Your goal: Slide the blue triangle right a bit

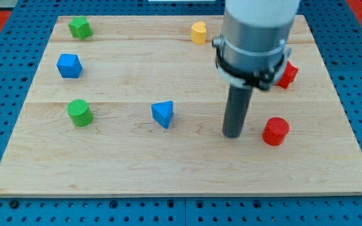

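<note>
Camera view | blue triangle (163, 114) left of my tip (232, 134), apart

The blue triangle (163, 114) lay flat on the wooden worktop (168, 169), a little toward the view's left of centre, one corner pointing toward the view's bottom.

A pale grey cylinder, black-banded, narrows to my tip (232, 134), a dark rod.
</note>
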Controlling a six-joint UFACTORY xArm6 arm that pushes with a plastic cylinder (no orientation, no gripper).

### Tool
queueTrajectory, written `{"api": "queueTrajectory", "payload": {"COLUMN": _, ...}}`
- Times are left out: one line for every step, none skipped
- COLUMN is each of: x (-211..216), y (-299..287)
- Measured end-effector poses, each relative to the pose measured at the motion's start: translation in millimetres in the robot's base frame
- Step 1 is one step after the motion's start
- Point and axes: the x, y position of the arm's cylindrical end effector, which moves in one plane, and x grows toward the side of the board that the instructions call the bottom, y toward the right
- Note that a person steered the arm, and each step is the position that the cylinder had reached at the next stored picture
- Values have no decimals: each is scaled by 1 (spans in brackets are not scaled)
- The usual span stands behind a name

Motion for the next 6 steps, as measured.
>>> {"api": "queueTrajectory", "payload": {"x": 30, "y": 50}}
{"api": "queueTrajectory", "payload": {"x": 9, "y": 63}}
{"api": "queueTrajectory", "payload": {"x": -22, "y": 65}}
{"api": "queueTrajectory", "payload": {"x": 0, "y": 47}}
{"api": "queueTrajectory", "payload": {"x": 34, "y": -25}}
{"api": "queueTrajectory", "payload": {"x": 35, "y": -103}}
